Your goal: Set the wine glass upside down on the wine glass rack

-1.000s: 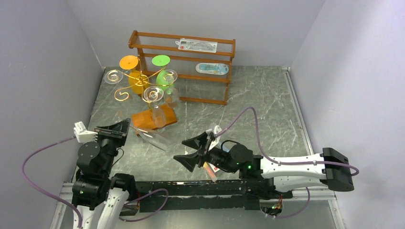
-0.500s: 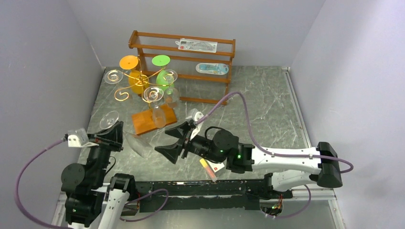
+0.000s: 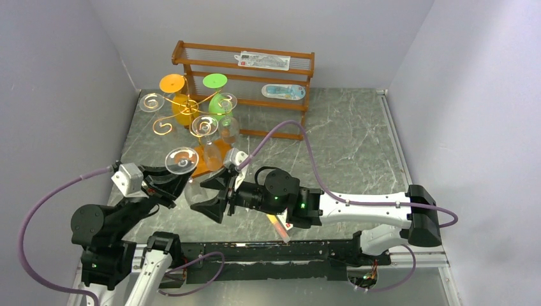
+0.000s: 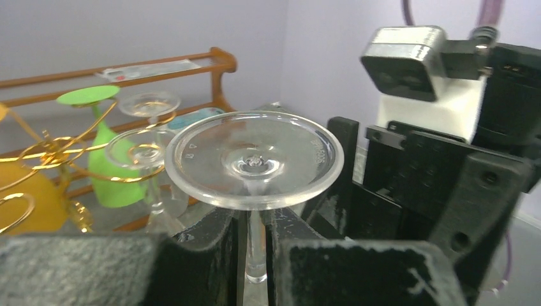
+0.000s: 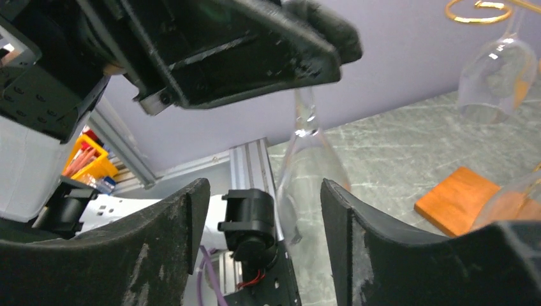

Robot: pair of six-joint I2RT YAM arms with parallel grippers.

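Clear wine glass (image 4: 254,159) | turned foot-up, raised higher above grey marbled table (image 3: 357,146) within the last second | left gripper (image 4: 254,252) clamps stem | right gripper (image 3: 214,197) spread around bowl, untouching | gold wire rack (image 3: 188,105) just beyond, far-left: right gripper closing on bowl looks next

From high behind the bases, down onto the whole bench (image 3: 344,146). Close along left fingers (image 4: 96,271), close between right fingers (image 5: 159,255), both facing the shared wine glass (image 3: 181,160).
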